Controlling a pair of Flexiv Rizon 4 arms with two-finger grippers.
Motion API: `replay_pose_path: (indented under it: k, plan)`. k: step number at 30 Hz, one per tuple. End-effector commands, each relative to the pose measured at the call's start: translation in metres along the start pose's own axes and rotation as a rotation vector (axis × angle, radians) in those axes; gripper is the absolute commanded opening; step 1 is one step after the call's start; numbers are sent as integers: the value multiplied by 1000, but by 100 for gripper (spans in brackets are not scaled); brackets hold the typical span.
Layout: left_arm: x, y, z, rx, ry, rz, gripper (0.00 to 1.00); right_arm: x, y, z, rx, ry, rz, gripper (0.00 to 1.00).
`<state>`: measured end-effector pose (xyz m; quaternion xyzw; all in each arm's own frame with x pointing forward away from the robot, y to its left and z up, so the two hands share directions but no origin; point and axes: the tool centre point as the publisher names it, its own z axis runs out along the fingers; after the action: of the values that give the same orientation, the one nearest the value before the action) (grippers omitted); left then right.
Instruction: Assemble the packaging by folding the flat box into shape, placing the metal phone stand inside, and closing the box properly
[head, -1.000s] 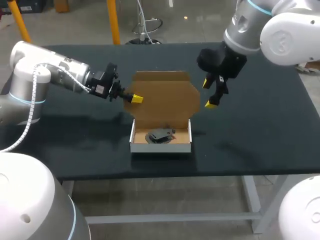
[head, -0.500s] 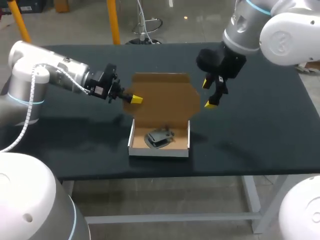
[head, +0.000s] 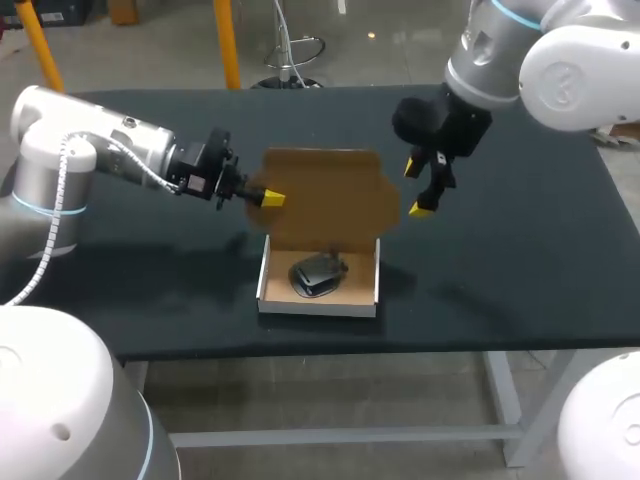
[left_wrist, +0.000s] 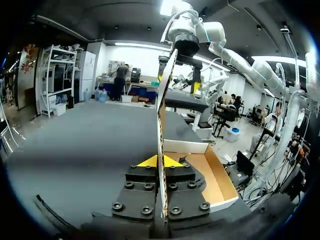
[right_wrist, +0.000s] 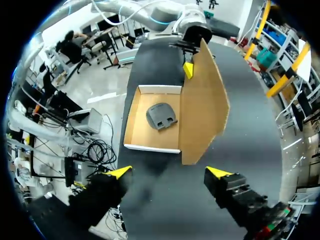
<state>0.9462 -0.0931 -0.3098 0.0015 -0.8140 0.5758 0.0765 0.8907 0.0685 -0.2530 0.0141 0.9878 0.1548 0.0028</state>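
Matt brown cardboard box (head: 325, 215), dull grey metal stand (head: 316, 276), matt black table (head: 520, 260).

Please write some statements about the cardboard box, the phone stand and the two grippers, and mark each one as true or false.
1. The dark metal phone stand lies inside the white-sided cardboard box. True.
2. The box's brown lid is folded down shut. False: it stands upright, so the box is open.
3. The left gripper is shut on the lid's edge. True.
4. The right gripper holds the phone stand. False: it is open and empty, beside the lid's other edge.
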Motion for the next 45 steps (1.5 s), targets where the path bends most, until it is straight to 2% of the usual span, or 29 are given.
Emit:
replay_pose_path:
  k: [1, 27, 34, 45]
  plan:
    - [4, -2, 1, -7, -17, 4, 0, -1, 0, -2, 3, 9, 1, 100]
    - [5, -2, 2, -15, -28, 9, 0, -5, 9, -14, 3, -28, -30, 100]
    - [14, -4, -2, -7, -107, 72, 0, -6, 12, -17, 12, -33, -35, 100]
    - [25, -3, 0, -31, -174, 155, 0, -8, 15, -18, 16, -34, -43, 100]
